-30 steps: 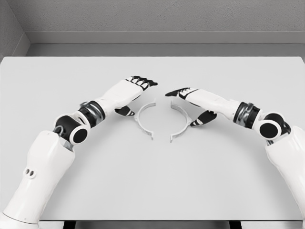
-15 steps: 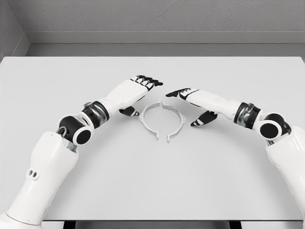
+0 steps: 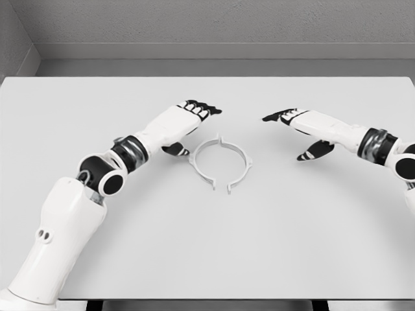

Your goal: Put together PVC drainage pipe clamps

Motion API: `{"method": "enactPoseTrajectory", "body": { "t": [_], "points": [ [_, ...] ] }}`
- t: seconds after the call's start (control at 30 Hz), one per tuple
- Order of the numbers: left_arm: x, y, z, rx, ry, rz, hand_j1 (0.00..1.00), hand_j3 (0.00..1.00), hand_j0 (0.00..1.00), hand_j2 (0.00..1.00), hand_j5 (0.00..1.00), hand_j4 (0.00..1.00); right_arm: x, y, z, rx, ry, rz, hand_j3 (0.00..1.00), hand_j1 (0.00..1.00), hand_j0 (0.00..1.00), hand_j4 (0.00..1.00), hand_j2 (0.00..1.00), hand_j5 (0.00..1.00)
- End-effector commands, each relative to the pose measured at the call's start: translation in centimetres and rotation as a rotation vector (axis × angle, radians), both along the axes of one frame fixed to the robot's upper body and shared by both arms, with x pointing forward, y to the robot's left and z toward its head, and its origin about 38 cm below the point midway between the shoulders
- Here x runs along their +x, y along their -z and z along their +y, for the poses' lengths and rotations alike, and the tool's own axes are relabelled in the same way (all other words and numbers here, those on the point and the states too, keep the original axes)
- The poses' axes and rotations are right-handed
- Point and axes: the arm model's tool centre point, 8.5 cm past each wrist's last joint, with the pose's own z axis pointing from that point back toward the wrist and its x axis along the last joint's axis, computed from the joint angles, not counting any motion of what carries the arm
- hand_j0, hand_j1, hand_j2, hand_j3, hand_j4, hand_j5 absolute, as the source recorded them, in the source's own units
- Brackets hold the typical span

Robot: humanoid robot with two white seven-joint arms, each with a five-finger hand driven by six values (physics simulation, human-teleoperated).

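Clamp halves: two thin white semicircular PVC pipe clamp pieces, left half [image 3: 200,162] and right half [image 3: 240,164], lie flat on the plain white table [image 3: 207,246], facing each other as a near-complete ring. Far-end tabs touch or nearly touch; near-end tabs show a small gap.

Left hand [image 3: 183,125]: fingers loosely extended, grasping nothing. Black fingertips [image 3: 206,109] sit just beyond the ring's far-left edge; thumb is just beside the left half's outer curve, contact not resolvable.

Right hand [image 3: 305,129]: fingers relaxed and extended, empty. Ring lies well apart from its fingertips [image 3: 275,117], towards the left hand.

Step, judged: halves are mated at the far joint, near joint not closed. Next move probably calls for drawing the left hand back from the ring, with the right hand staying away and the ring left as it is.

Surroundings: grey wall [image 3: 207,26] behind the table. Nothing obstructs either hand's path. Risk: a one-sided push would slide the loose ring.
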Motion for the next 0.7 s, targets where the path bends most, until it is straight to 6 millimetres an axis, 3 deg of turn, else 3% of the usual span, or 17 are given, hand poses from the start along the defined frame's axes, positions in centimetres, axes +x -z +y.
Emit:
{"method": "enactPoseTrajectory", "body": {
  "t": [0.0, 0.13, 0.23, 0.67],
  "points": [
    [0.3, -0.1, 0.6, -0.006, -0.016, 0.001, 1.0, 1.0, 1.0, 1.0, 1.0, 1.0, -0.1, -0.3, -0.3, 0.003, 0.0, -0.005, 1.0, 1.0, 1.0, 1.0, 1.0, 1.0],
    [1.7, 0.0, 1.9, 0.003, -0.056, 0.017, 1.0, 1.0, 1.0, 1.0, 1.0, 1.0, -0.4, -1.1, 0.5, 0.001, -0.027, -0.031, 1.0, 1.0, 1.0, 1.0, 1.0, 1.0],
    [2.2, 0.6, 1.8, 0.017, -0.056, 0.037, 1.0, 1.0, 1.0, 1.0, 1.0, 1.0, -0.5, -1.8, 0.7, -0.01, -0.039, -0.047, 1.0, 1.0, 1.0, 1.0, 1.0, 1.0],
    [2.7, 1.2, -1.4, 0.027, 0.003, 0.064, 1.0, 1.0, 1.0, 1.0, 1.0, 1.0, -1.1, -2.9, 0.6, -0.04, -0.053, -0.072, 1.0, 1.0, 1.0, 1.0, 1.0, 1.0]
  ]
}}
